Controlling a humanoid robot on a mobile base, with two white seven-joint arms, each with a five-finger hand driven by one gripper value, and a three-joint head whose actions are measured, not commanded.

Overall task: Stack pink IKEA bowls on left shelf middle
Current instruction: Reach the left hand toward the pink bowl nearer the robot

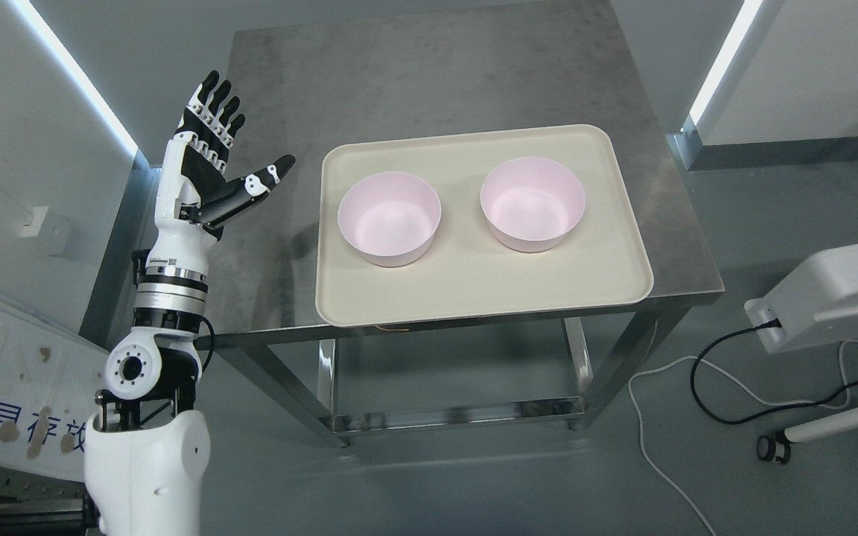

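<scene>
head view showed two pink bowls, left bowl (389, 218) and right bowl (532, 203), standing apart on a cream tray (474, 290) on the steel desk (429, 74). left hand (209, 167) was raised beside the tray, fingers spread, seemingly above the desk edge, holding nothing.

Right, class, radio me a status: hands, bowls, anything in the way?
Left hand open, raised beside the tray, holding nothing. Right hand not in view. Two pink bowls apart on the tray, unstacked. Nothing between hand and bowls.

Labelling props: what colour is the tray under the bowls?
Cream, plain; the tray shows clearly in the head view.
</scene>
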